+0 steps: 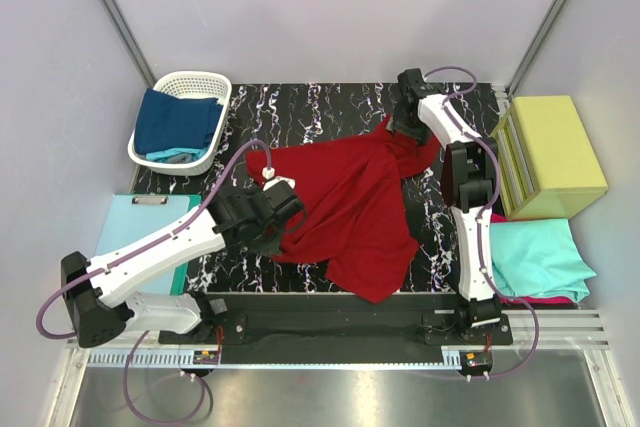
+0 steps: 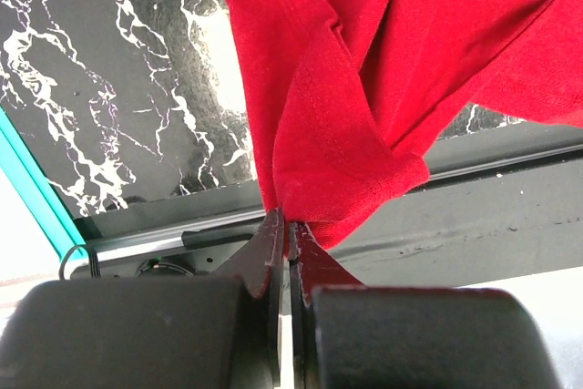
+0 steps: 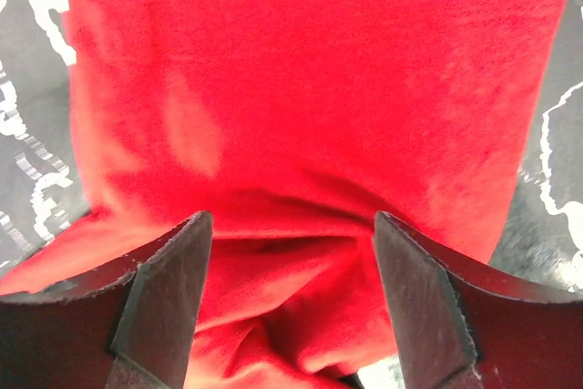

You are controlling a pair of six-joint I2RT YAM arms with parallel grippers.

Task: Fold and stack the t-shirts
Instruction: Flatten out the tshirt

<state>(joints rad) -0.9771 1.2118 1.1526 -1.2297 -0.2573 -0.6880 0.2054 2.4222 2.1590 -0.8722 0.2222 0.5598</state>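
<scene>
A dark red t-shirt (image 1: 345,207) lies crumpled across the middle of the black marble table (image 1: 300,107). My left gripper (image 1: 283,209) is shut on its left edge; in the left wrist view the fingers (image 2: 273,241) pinch a fold of red cloth (image 2: 346,134). My right gripper (image 1: 408,122) is open over the shirt's far right corner, its fingers (image 3: 178,261) straddling bunched red cloth (image 3: 310,134). Navy blue shirts (image 1: 178,122) lie in a white basket (image 1: 216,82) at the far left. Folded teal (image 1: 540,257) and magenta (image 1: 545,299) shirts lie at the right.
A yellow-green box (image 1: 552,152) stands at the far right. A pale-blue sheet with a clip (image 1: 140,222) lies at the left beside my left arm. The table's metal front rail (image 1: 330,322) runs along the near edge.
</scene>
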